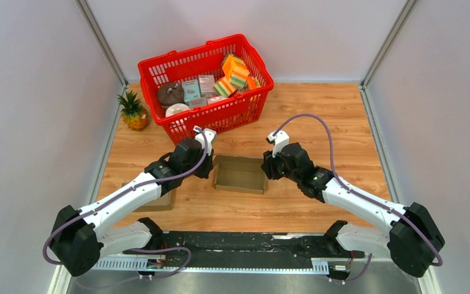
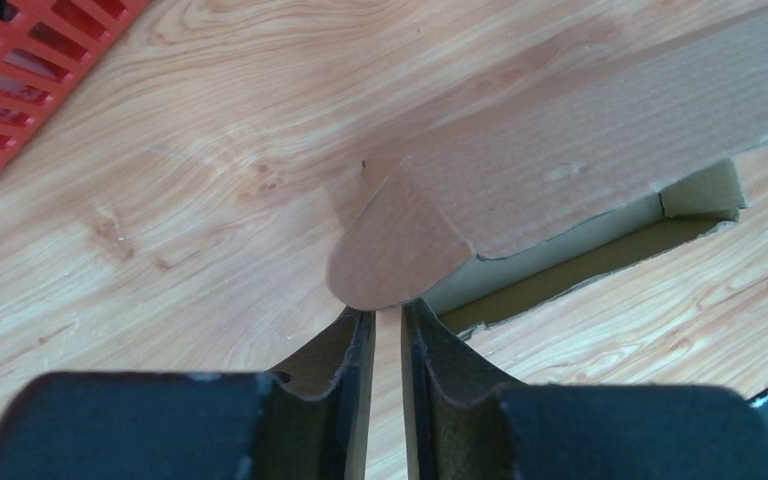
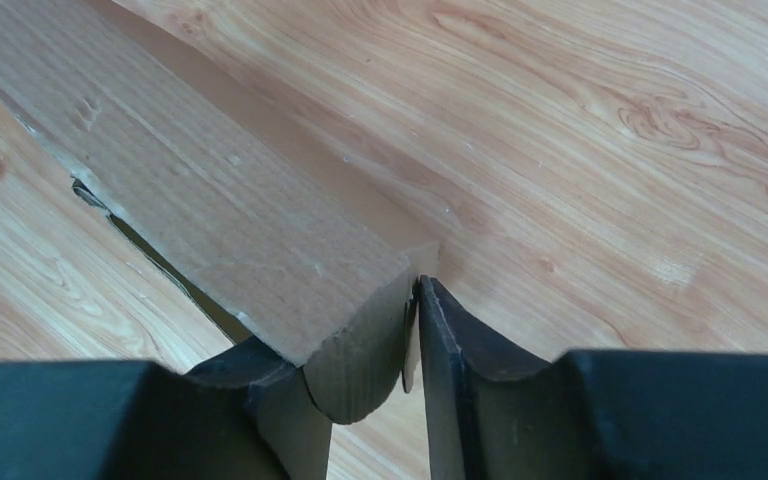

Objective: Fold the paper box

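The brown paper box (image 1: 240, 174) lies as an open tray on the wooden table, between my two arms. My left gripper (image 1: 212, 166) is at its left end. In the left wrist view the jaws stand almost together, empty, with a rounded flap (image 2: 390, 255) just past the fingertips. My right gripper (image 1: 265, 166) is at the box's right end. In the right wrist view it (image 3: 375, 330) is closed on the end's rounded flap (image 3: 360, 350), with the long side wall (image 3: 190, 190) running away to the upper left.
A red basket (image 1: 254, 101) holding sponges, small boxes and other items stands behind the box. A pineapple (image 1: 134, 111) stands at the back left. A flat cardboard piece (image 1: 159, 201) lies under my left arm. Grey walls close in both sides.
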`<state>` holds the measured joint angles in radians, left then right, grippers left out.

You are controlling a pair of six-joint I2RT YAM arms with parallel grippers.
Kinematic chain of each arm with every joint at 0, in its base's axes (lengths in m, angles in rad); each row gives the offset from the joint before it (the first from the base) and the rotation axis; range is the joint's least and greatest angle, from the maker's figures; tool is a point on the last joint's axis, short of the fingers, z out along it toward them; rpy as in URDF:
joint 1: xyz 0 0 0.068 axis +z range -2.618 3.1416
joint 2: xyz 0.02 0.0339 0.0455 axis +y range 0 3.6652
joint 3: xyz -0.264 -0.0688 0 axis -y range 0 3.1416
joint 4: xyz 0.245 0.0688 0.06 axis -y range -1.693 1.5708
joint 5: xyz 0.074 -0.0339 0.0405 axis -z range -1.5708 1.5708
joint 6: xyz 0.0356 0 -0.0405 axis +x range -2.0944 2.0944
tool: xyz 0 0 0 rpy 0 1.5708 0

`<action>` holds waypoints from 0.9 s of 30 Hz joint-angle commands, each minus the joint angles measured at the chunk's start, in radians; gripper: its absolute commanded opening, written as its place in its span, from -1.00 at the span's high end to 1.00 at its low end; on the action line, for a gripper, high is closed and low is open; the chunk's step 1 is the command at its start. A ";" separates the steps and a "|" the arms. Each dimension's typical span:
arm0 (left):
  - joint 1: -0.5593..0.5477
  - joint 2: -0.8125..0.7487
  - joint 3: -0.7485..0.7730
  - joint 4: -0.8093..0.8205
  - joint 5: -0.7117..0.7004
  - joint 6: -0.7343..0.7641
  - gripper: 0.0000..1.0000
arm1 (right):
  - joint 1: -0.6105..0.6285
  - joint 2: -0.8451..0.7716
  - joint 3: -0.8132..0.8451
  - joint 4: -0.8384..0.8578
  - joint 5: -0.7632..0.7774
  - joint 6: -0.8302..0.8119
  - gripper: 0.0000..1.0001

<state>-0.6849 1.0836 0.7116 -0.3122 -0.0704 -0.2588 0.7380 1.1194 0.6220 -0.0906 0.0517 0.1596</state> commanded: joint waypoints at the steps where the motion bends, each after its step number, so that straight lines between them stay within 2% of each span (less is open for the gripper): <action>1: 0.001 -0.002 0.035 0.047 0.057 -0.005 0.58 | -0.002 0.010 0.070 -0.020 0.019 0.064 0.34; 4: 0.001 0.002 0.037 0.054 0.064 -0.068 0.67 | -0.003 0.031 0.123 -0.076 0.010 0.177 0.52; 8: 0.002 0.021 0.023 0.097 0.112 -0.149 0.74 | 0.000 0.065 0.156 -0.118 0.016 0.300 0.61; 11: 0.002 0.042 0.017 0.136 0.153 -0.200 0.76 | 0.000 0.088 0.173 -0.147 0.059 0.342 0.71; 16: 0.002 0.064 -0.001 0.163 0.146 -0.240 0.78 | 0.000 0.100 0.174 -0.166 0.111 0.415 0.88; 21: 0.002 0.052 -0.034 0.179 0.127 -0.250 0.80 | 0.050 0.117 0.177 -0.202 0.215 0.562 0.92; 27: 0.001 0.036 -0.066 0.177 0.118 -0.252 0.81 | 0.139 0.148 0.188 -0.244 0.365 0.618 0.92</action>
<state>-0.6838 1.1370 0.6750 -0.1371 0.0406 -0.4938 0.8165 1.2434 0.7815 -0.2905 0.3401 0.6708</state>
